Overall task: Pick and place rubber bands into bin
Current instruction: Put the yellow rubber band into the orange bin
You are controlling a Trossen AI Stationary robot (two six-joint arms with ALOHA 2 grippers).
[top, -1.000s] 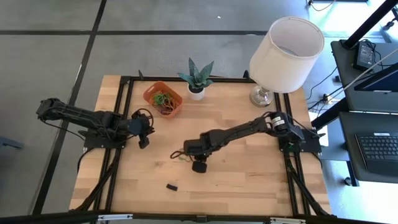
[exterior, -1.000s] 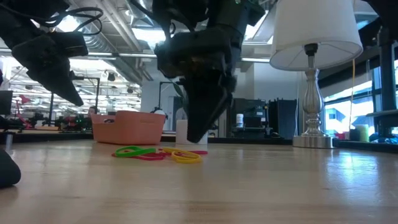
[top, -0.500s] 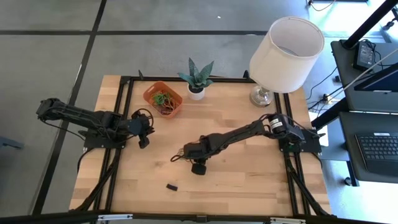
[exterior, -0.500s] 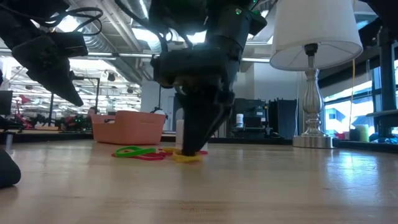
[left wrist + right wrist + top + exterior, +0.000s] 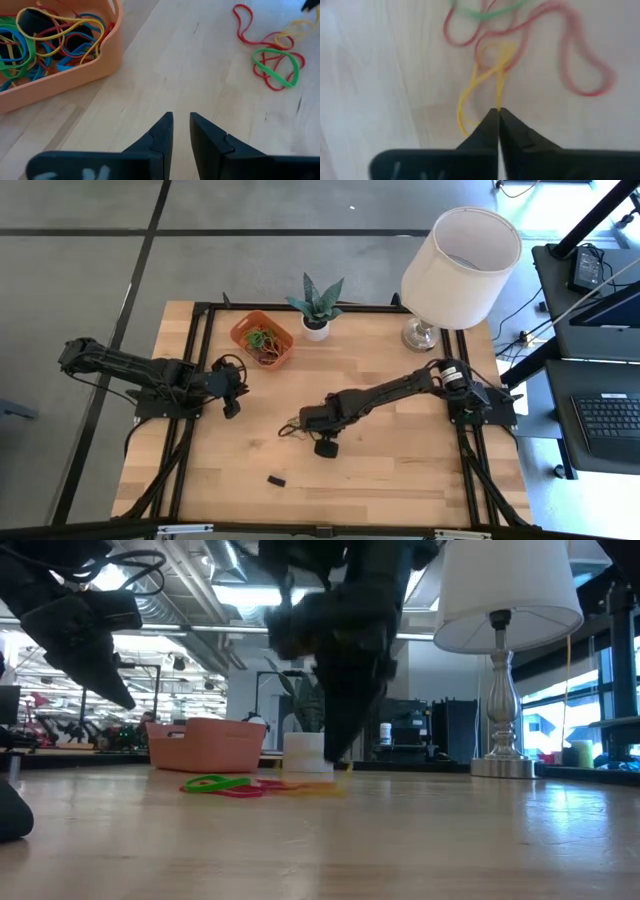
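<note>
Right gripper of mine is in the middle of the table in the high view, and my left gripper waits near the left edge. The orange bin stands near the far edge, beside the small plant, with rubber bands inside it.

At table height, my right gripper points down, its tips just over the wood, and a yellow rubber band hangs from them to the surface. Green and red bands lie beside it, in front of the bin.

From my left wrist, my fingers are a little apart and grasp nothing; the bin is full of coloured bands.

From my right wrist, my fingers are clenched on the yellow band, which is stretched toward the red band.
</note>
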